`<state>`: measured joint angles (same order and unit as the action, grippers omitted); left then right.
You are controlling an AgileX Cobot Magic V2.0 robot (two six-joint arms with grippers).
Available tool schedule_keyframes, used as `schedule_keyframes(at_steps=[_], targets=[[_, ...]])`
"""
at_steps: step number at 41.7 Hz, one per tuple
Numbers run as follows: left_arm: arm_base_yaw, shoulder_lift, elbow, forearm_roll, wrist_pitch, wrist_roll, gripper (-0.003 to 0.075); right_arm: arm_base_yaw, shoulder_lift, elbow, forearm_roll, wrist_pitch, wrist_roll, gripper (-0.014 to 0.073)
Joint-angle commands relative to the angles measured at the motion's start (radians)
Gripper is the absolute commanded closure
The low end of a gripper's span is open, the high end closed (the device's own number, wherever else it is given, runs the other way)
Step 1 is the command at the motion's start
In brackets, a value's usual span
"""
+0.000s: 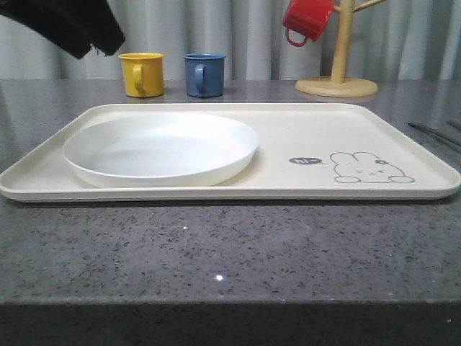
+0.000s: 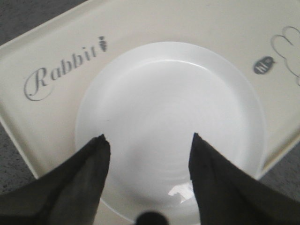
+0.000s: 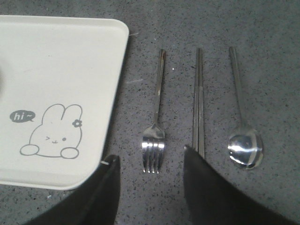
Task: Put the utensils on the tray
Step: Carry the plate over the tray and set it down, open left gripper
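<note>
The cream tray point(image 1: 302, 137) lies across the middle of the grey table, with a bunny drawing point(image 1: 369, 167) at its right end. My left gripper point(image 2: 149, 137) hangs open above the round white plate point(image 2: 168, 117) on the tray's left half, holding nothing. Right of the tray, on the table, lie a fork point(image 3: 157, 108), a pair of chopsticks point(image 3: 199, 98) and a spoon point(image 3: 243, 147), side by side and parallel. My right gripper point(image 3: 150, 154) is open above the fork's tines, one finger by the tray's corner point(image 3: 108, 154), the other over the chopsticks' tips.
A yellow mug point(image 1: 142, 73) and a blue mug point(image 1: 204, 74) stand behind the tray. A wooden mug tree point(image 1: 341, 50) at the back right carries a red mug point(image 1: 308, 19). My left arm point(image 1: 72, 25) hangs at the upper left. Slim utensil handles point(image 1: 432, 134) show at the right edge.
</note>
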<state>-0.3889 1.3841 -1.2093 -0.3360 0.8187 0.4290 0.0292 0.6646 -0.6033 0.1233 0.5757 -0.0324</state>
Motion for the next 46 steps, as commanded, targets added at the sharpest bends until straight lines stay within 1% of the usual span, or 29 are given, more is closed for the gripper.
schedule_keyframes(at_steps=[1,5,7,9,18,23,27,37,46], targets=[[-0.102,-0.115,0.020,0.161,-0.026,-0.159,0.0332,-0.005,0.003,-0.036,-0.003,-0.073,-0.006,0.0239],[-0.184,-0.194,0.080,0.322,-0.024,-0.309,0.0332,-0.005,0.003,-0.036,-0.003,-0.071,-0.006,0.0243],[-0.207,-0.227,0.106,0.365,-0.024,-0.363,0.0332,-0.005,0.003,-0.036,-0.003,-0.071,-0.006,0.0244],[-0.223,-0.266,0.137,0.370,-0.026,-0.393,0.0332,-0.005,0.003,-0.036,-0.003,-0.068,-0.006,0.0244],[-0.225,-0.401,0.241,0.349,-0.026,-0.397,0.0332,-0.005,0.003,-0.046,0.003,-0.039,-0.006,0.0244],[-0.225,-0.441,0.260,0.349,-0.024,-0.397,0.0332,-0.005,0.047,-0.110,-0.003,0.066,-0.007,0.0244],[-0.225,-0.446,0.260,0.349,-0.024,-0.397,0.0332,-0.005,0.137,-0.202,-0.010,0.167,-0.007,0.0244],[-0.225,-0.444,0.260,0.349,-0.026,-0.397,0.0332,-0.005,0.367,-0.393,-0.017,0.329,-0.012,0.0244],[-0.225,-0.444,0.260,0.349,-0.026,-0.397,0.0332,-0.005,0.566,-0.525,-0.018,0.364,-0.013,0.0244]])
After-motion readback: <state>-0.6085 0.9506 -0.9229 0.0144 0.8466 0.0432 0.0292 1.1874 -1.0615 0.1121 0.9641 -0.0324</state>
